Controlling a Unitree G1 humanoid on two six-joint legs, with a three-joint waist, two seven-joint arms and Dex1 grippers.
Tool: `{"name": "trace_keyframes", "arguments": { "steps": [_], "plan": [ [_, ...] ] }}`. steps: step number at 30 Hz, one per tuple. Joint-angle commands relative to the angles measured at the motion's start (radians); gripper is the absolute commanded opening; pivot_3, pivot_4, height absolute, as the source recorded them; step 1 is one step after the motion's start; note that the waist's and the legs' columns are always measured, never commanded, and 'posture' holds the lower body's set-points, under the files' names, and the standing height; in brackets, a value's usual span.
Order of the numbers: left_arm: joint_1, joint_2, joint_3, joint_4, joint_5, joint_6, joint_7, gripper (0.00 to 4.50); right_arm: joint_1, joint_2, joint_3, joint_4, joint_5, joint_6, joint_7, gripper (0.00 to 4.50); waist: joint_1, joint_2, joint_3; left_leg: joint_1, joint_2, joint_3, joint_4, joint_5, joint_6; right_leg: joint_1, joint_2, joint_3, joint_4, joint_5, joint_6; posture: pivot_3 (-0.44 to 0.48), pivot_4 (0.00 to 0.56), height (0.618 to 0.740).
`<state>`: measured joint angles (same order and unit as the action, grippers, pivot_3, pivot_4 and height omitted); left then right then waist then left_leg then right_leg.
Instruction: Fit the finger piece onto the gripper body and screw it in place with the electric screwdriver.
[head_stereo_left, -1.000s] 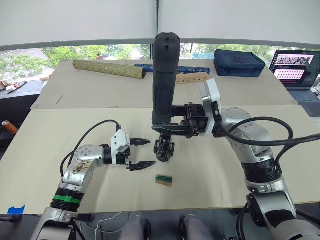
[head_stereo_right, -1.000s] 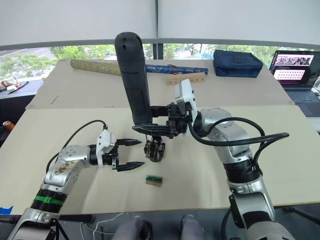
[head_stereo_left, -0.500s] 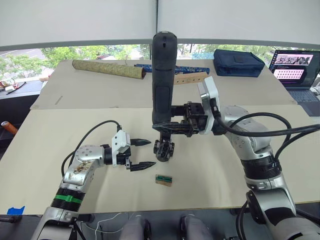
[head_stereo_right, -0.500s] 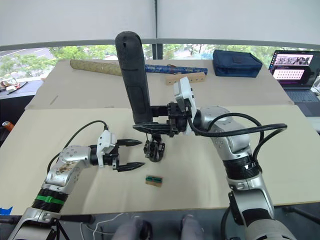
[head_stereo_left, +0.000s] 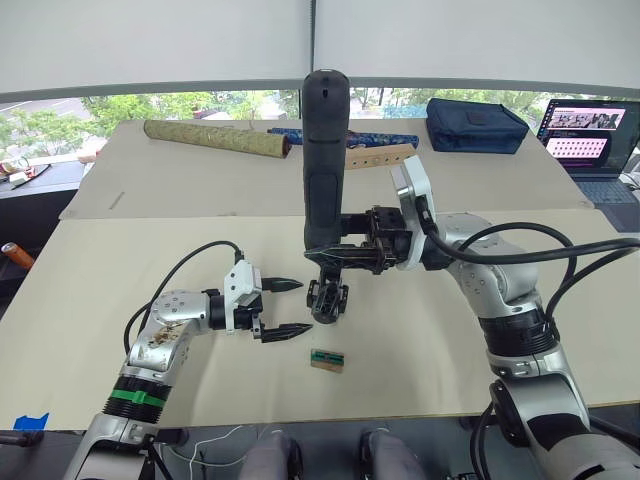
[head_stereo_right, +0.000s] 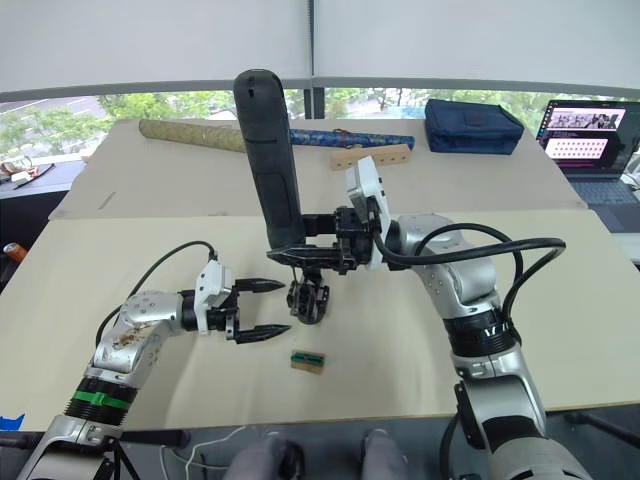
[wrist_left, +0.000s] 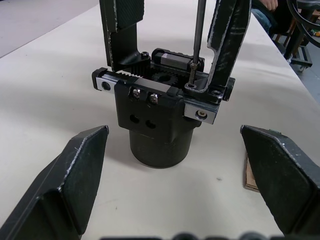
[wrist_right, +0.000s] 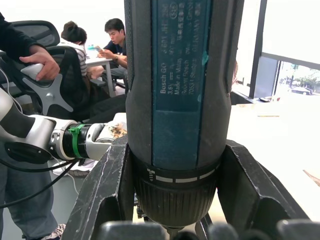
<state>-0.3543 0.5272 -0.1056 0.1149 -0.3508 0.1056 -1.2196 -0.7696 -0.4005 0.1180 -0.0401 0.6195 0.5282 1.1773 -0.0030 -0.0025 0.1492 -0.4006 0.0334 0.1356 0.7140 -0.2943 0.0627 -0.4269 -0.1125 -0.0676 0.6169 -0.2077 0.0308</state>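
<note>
The gripper body (head_stereo_left: 327, 297) stands on the table, two black fingers rising from its toothed rail (wrist_left: 160, 117). My right gripper (head_stereo_left: 338, 257) is shut on the electric screwdriver (head_stereo_left: 324, 160), which it holds upright above the body. The thin bit (wrist_left: 198, 40) comes down to a screw at the base of the finger piece (wrist_left: 227, 45), which sits on the body. In the right wrist view my fingers (wrist_right: 107, 190) clamp the screwdriver's collar (wrist_right: 175, 195). My left gripper (head_stereo_left: 302, 306) is open just left of the body, its fingers (wrist_left: 75, 175) on either side without touching.
A small green-and-tan block (head_stereo_left: 327, 360) lies in front of the gripper body. On the far table lie a rolled tube (head_stereo_left: 215, 137), a wooden strip with holes (head_stereo_left: 382, 155), a blue bag (head_stereo_left: 478, 124) and a laptop (head_stereo_left: 590, 135). Seated people (wrist_right: 117, 45) show beyond the table.
The screwdriver's top has drifted slightly left in my right gripper, its bit staying on the gripper body. The left gripper has not moved.
</note>
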Motion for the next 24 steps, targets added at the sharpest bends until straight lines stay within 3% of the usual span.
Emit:
{"name": "trace_keyframes", "arguments": {
  "steps": [1, 24],
  "plan": [
    [0.000, -0.003, 0.000, -0.017, 0.004, -0.023, 0.000, 4.50, -0.034, 0.009, -0.026, -0.033, 0.018, -0.020, 0.003, 1.90, 0.000, 0.000, 0.000, 0.000, 0.000, 0.000, 0.000, 0.000, 0.000, 0.000, 0.000, 0.000, 0.000, 0.000, 0.000, 0.000, 0.150, 0.740],
    [0.006, -0.008, 0.005, -0.015, 0.007, -0.022, 0.006, 4.50, -0.030, 0.031, -0.022, -0.041, 0.011, -0.013, -0.002, 1.90, -0.001, 0.000, 0.000, 0.000, 0.000, 0.000, 0.000, 0.000, 0.000, 0.000, 0.000, 0.000, 0.000, 0.000, 0.000, 0.000, 0.150, 0.740]
  ]
}}
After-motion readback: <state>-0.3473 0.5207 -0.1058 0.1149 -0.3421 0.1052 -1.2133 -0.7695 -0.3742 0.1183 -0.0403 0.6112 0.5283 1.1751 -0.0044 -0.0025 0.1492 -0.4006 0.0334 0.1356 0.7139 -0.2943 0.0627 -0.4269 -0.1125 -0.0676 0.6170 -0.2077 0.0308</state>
